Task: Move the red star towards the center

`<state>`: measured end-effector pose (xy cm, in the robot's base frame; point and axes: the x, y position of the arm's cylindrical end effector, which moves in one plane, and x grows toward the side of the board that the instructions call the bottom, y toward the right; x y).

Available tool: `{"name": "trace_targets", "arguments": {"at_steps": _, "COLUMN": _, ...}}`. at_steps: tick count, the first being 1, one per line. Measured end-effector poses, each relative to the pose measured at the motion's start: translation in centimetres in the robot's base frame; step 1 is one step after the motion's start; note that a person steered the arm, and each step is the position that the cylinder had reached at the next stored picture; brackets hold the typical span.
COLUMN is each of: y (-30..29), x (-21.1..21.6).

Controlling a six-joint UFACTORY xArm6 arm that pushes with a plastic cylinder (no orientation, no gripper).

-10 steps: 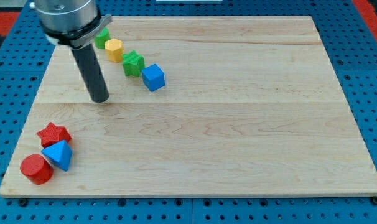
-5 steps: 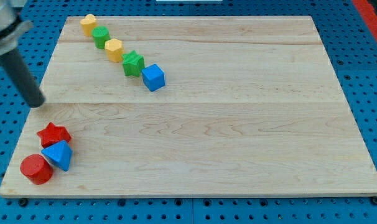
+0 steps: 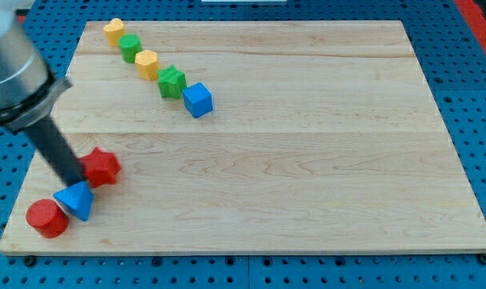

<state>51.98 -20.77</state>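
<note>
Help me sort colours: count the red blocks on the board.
2. The red star lies near the view's left edge, against my tip. The red cylinder sits in the bottom-left corner beside the blue block. None seems hidden.

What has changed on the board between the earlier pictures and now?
My tip swung from beside the row at the view's top, out toward the view's left edge, then down against the red star, pushing it toward the view's right. The blue pyramid-like block, red cylinder and the diagonal row, ending in the blue cube, stayed put.
</note>
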Motion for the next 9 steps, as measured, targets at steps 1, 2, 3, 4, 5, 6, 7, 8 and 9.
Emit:
{"name": "trace_targets", "arguments": {"at_steps": 1, "y": 3.1, "x": -2.0}}
{"name": "trace_targets", "arguments": {"at_steps": 2, "y": 6.5, "x": -3.7}}
{"name": "trace_targets", "arguments": {"at_steps": 3, "y": 9.8, "x": -4.8}}
{"name": "trace_targets", "arguments": {"at_steps": 4, "y": 10.4, "x": -4.8}}
{"name": "trace_targets", "arguments": {"at_steps": 5, "y": 11.2, "x": -5.5}}
{"name": "trace_targets", "arguments": {"at_steps": 6, "y": 13.3, "x": -6.0}}
{"name": "trace_targets", "arguments": {"at_steps": 7, "y": 14.7, "x": -6.0}}
{"name": "trace_targets", "arguments": {"at_steps": 8, "y": 15.1, "x": -6.0}}
{"name": "trace_targets", "arguments": {"at_steps": 9, "y": 10.1, "x": -6.0}}
